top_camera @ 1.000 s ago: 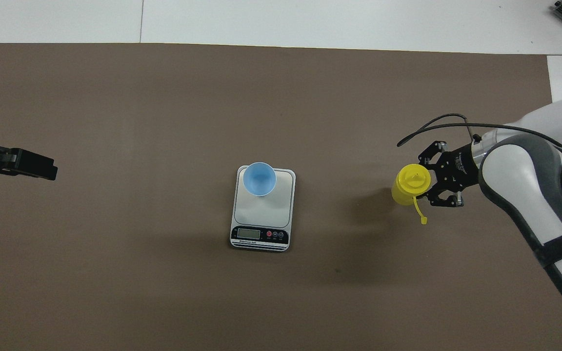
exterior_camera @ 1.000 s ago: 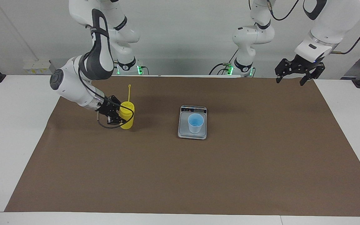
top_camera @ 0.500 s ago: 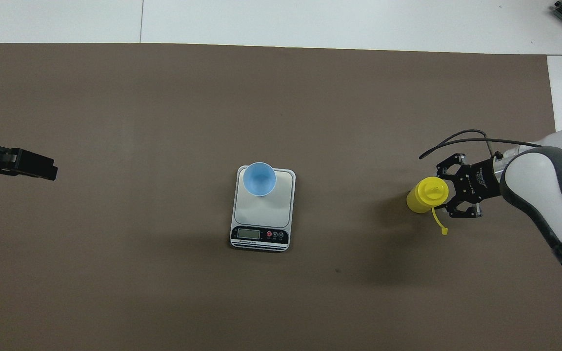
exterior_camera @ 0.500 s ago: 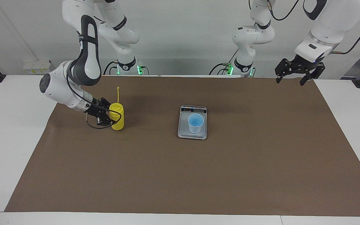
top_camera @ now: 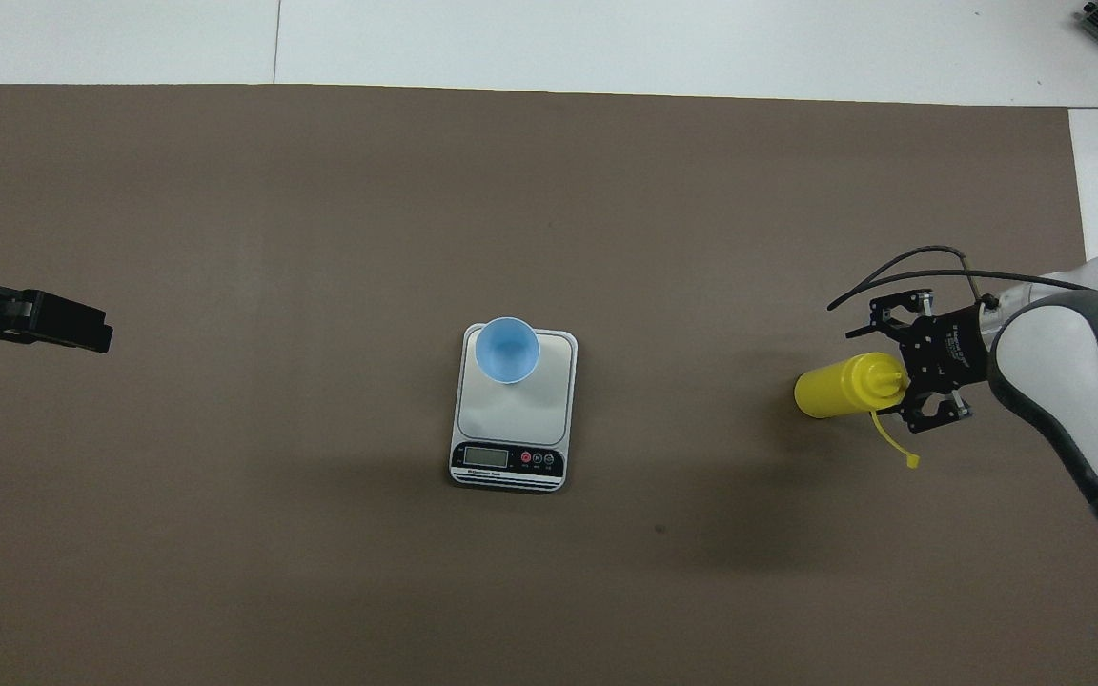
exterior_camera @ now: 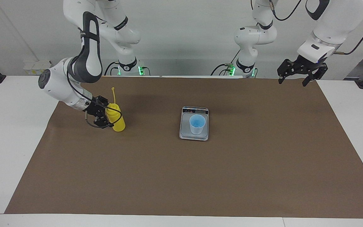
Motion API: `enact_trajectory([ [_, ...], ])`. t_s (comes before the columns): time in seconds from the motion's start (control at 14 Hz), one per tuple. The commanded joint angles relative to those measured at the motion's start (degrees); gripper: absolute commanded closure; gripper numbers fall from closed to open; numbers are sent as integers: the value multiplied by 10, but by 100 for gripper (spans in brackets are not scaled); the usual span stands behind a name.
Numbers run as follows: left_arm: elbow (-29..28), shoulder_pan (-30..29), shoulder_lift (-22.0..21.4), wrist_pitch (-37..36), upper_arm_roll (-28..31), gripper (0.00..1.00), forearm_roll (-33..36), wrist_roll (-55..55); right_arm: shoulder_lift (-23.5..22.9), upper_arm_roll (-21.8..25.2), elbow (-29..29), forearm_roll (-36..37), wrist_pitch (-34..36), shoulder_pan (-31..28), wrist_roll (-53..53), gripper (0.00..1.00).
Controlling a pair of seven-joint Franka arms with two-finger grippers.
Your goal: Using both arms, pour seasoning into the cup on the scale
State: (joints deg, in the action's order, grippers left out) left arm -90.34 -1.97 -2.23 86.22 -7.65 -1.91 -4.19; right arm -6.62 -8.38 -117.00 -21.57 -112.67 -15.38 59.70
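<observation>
One bottle (exterior_camera: 116, 117) now leans toward the right gripper (exterior_camera: 102, 114), whose jaws have sprung open around its top after clamping it a second ago. It has been carried toward the right arm's end of the mat (exterior_camera: 181, 176), away from the scale (exterior_camera: 194, 123). Released tilted, it may well topple; pouring looks finished or abandoned. One cup (exterior_camera: 197, 124) sits on the one scale. The left gripper (exterior_camera: 300, 74) waits open over the mat's edge. Two arms, two grippers.
</observation>
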Motion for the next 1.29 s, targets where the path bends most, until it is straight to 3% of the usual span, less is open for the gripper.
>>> enact_trajectory([
  [0.0,1,-7,-2,-6,-3,0,5,-7,34,-2,3,46,-1,-4,-34,0],
  [0.29,1,-7,-2,-6,-3,0,5,-7,85,-5,3,101,3,4,-148,0],
  [0.5,1,-7,-2,-6,-3,0,5,-7,110,-9,12,106,10,6,-337,0],
  [0.64,1,-7,-2,-6,-3,0,5,-7,111,-14,42,122,49,14,-419,0],
  [0.79,1,-7,-2,-6,-3,0,5,-7,108,-15,82,201,82,46,-479,0],
  [1.21,1,-7,-2,-6,-3,0,5,-7,91,-15,173,296,132,143,-490,0],
])
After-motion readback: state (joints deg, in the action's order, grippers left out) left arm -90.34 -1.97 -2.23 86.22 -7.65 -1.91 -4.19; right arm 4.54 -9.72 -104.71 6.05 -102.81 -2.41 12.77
